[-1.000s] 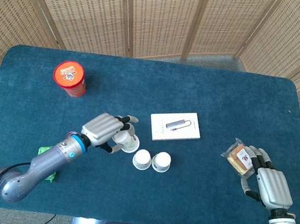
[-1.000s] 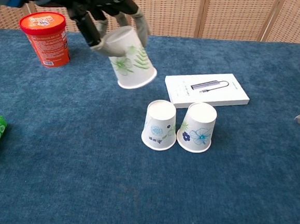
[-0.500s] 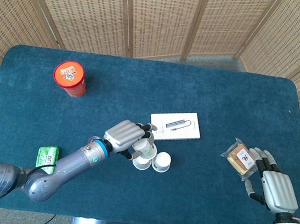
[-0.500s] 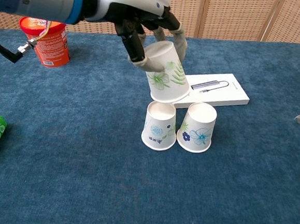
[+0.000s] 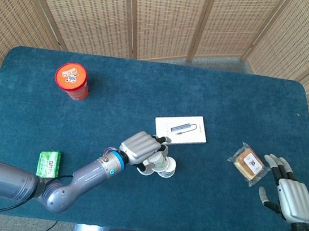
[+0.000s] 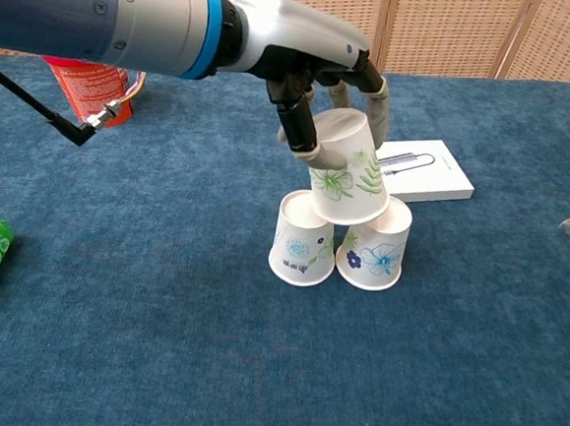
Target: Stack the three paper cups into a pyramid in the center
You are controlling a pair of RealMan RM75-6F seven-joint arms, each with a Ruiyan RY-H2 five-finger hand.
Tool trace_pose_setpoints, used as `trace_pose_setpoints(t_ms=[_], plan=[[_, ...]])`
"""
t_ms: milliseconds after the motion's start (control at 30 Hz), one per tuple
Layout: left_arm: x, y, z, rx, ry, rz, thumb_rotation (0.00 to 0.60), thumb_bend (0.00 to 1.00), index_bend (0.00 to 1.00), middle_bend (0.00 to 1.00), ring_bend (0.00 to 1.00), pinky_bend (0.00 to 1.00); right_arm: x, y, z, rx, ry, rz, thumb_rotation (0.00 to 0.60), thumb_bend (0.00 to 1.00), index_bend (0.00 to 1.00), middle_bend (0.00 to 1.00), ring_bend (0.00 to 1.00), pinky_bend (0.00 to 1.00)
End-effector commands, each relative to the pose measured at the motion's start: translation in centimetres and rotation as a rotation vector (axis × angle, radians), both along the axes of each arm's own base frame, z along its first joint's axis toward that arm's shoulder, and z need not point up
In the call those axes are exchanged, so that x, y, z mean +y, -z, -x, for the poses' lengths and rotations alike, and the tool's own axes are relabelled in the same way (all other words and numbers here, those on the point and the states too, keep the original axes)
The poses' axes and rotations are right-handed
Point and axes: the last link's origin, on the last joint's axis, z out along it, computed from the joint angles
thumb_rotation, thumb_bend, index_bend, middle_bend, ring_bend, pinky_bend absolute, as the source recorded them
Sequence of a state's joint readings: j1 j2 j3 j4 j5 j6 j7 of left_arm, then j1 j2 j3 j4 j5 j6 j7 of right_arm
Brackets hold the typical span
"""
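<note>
Two base cups (image 6: 340, 242) stand touching at the tabletop (image 6: 156, 341) centre; the left hand (image 6: 312, 62) grips the third cup (image 6: 347, 178) tilted atop them (right hand (image 5: 294, 199) spread, at four o'clock). Risk: a tilted release topples it.

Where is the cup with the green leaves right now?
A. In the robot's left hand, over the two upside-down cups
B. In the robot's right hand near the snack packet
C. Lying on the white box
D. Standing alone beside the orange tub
A: the left hand grips the green-leaf cup, upside down, over where the two base cups meet; the right hand is empty.
</note>
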State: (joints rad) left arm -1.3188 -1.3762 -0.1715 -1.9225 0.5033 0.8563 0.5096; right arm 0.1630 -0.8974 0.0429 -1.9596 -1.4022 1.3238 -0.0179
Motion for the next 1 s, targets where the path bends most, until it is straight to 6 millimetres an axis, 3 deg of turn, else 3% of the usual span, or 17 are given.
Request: trace_pose_setpoints(t_ms=[33,633,1000], plan=[[-0.13,0.20,-0.30,0.006,0.003,0.002,0.600,0.45,0.46,0.14,0.26,0.55,0.04,-0.09,0.21,-0.002,0.003,0.002,0.600,0.50,0.07,0.09,0.00,0.34],[-0.34,0.07,-0.68,0.058,0.008,-0.007,0.600,0.45,0.43,0.12,0.21,0.50,0.21,-0.28,0.71,-0.019,0.010,0.006,0.600,0.50,0.07,0.09,0.00,0.34],[-0.30,0.12,-0.68,0.060,0.003,0.006,0.600,0.45,0.31,0.03,0.10,0.41,0.19,-0.33,0.71,-0.021,0.011,0.007,0.600,0.50,0.06,0.09,0.00,0.34]])
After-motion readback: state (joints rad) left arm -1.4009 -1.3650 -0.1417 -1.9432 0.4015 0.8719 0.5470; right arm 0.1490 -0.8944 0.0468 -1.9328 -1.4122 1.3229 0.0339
